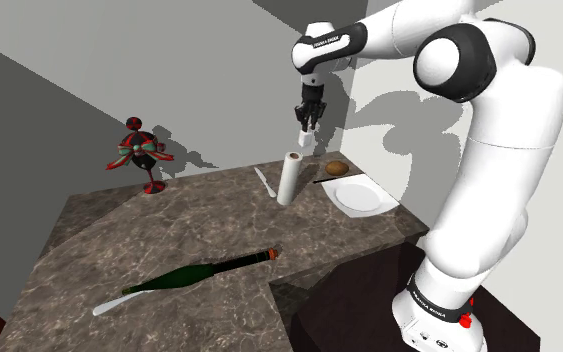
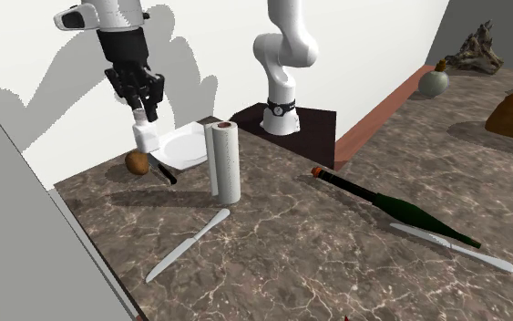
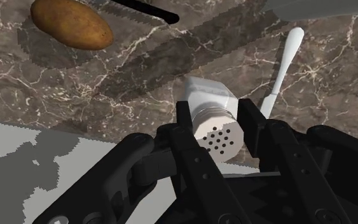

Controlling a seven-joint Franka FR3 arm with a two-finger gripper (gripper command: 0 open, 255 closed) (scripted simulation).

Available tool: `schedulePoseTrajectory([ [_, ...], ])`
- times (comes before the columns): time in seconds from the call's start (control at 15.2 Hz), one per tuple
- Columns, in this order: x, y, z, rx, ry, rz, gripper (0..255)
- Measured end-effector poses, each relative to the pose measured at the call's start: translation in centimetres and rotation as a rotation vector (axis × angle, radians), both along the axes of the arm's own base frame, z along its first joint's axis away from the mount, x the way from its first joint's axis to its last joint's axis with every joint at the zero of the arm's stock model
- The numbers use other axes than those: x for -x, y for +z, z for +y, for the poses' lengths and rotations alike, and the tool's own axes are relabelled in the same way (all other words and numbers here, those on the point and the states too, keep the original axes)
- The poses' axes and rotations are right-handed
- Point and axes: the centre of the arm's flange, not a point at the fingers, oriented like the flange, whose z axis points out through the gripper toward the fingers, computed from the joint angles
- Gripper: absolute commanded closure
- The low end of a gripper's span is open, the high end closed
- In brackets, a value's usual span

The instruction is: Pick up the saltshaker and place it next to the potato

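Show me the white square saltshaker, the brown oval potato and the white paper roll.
white square saltshaker [image 3: 209, 95]: wrist view, body.
brown oval potato [image 3: 72, 24]: wrist view, middle.
white paper roll [image 2: 225, 164]: second exterior view, side.

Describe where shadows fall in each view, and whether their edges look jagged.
Shoulder view: the shadow of the arm falls on the wall near the gripper. Second exterior view: a broad arm shadow covers the white wall. Wrist view: shadow darkens the counter beside the potato; on the pale surface its edge is jagged.

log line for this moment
gripper: shut on saltshaker | saltshaker: held above counter, not yet down | potato: on counter near plate | placement: pending
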Motion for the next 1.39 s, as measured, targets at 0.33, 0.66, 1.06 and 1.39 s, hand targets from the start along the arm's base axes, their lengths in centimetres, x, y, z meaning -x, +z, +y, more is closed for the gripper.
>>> schedulePoseTrajectory([
  [0.33, -1.0, -0.1, -6.3, 0.0, 0.0, -0.001, 255],
  [0.66, -1.6, -1.2, -11.0, 0.0, 0.0, 0.0, 255],
  [1.06, -1.7, -4.2, -11.3, 0.0, 0.001, 0.001, 255],
  [1.39, -1.6, -6.9, -11.4, 0.0, 0.001, 0.0, 255],
])
